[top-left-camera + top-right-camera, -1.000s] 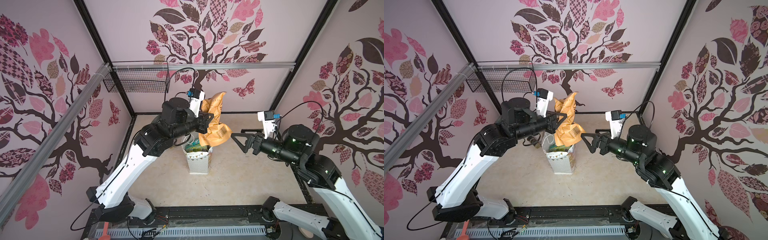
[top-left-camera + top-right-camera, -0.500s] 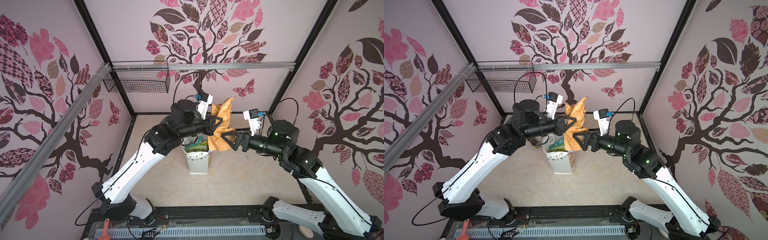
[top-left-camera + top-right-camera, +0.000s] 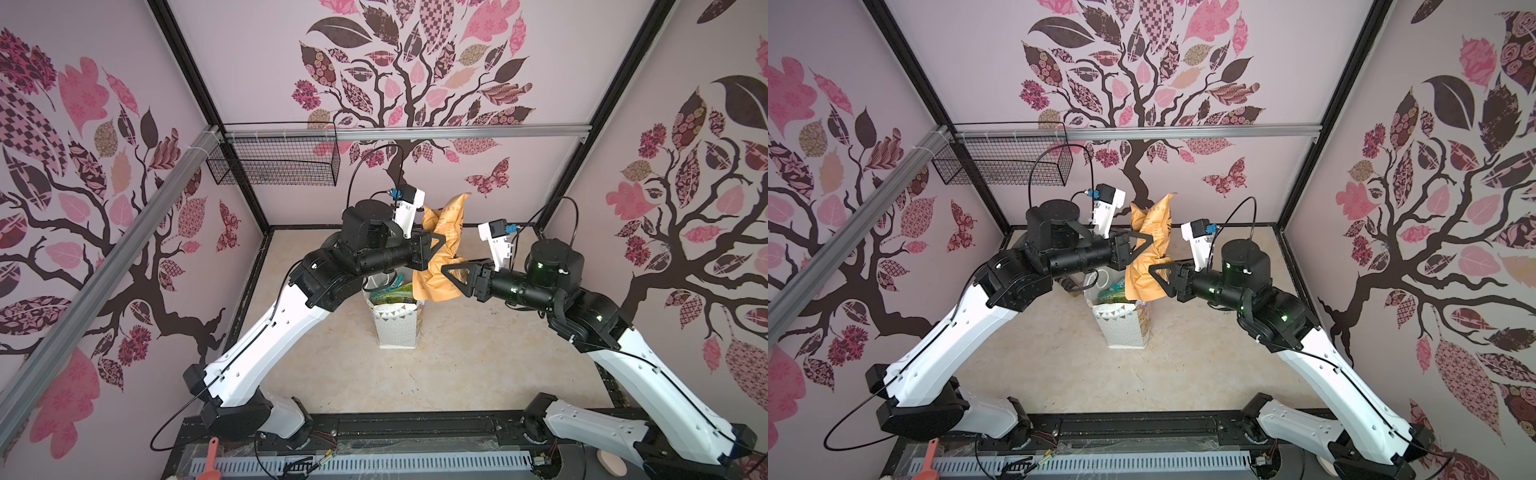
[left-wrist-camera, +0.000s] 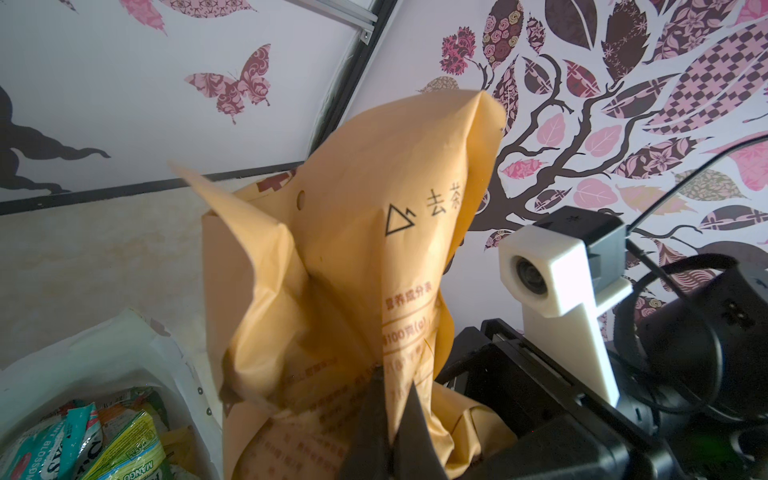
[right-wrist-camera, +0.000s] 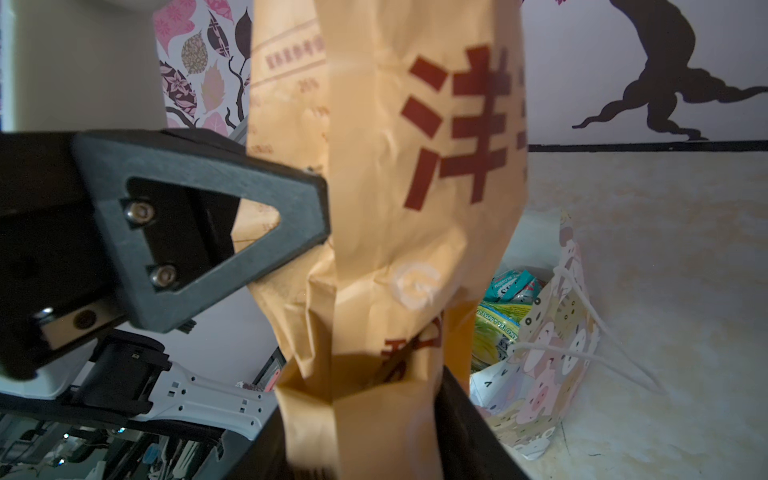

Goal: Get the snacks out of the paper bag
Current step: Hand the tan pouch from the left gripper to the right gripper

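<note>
Snacks (image 3: 392,293) still sit in the paper bag (image 3: 395,328); at its 1 o'clock the left gripper (image 3: 438,245) stays clamped on brown paper (image 3: 446,224), and the right gripper (image 3: 446,271), in from 3 o'clock, narrows around it, hold unclear, likely to clear their way.

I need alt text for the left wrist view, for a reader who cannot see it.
The left tool pinches a crumpled tan paper piece that fills the middle of the view. Nearby, the white paper bag stands open with snacks inside.
</note>
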Controlling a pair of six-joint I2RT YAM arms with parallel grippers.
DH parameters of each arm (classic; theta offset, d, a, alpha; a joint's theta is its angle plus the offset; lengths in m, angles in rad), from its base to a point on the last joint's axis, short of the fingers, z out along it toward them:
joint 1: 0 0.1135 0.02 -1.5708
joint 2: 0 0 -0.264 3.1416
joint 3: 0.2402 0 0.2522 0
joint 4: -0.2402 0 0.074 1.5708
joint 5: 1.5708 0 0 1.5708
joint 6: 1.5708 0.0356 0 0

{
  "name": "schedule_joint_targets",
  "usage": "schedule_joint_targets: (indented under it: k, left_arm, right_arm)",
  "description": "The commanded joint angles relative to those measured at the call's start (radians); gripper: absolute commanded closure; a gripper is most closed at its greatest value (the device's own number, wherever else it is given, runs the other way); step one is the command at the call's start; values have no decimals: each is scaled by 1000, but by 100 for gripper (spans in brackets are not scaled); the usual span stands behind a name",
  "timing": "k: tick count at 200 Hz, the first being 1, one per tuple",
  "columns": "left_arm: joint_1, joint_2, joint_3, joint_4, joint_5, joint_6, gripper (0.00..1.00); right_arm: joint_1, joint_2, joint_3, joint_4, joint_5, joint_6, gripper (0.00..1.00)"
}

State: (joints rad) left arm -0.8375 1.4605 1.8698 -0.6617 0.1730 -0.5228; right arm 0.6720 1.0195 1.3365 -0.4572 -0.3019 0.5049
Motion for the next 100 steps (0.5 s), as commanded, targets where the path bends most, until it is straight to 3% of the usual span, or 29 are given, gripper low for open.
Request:
schedule_joint_targets:
  k: [1, 47, 100]
  left_arm:
    - [-8, -20, -21, 42, -8, 19, 96]
    - [-8, -64, -49, 55, -52, 63, 67]
    - [-9, -173, -151, 150, -84, 125, 44]
  right_arm:
    - [8, 5, 3, 24, -5, 11, 62]
    - [8, 2, 9, 32, 30, 12, 81]
    - [7, 7, 20, 59, 78, 21, 98]
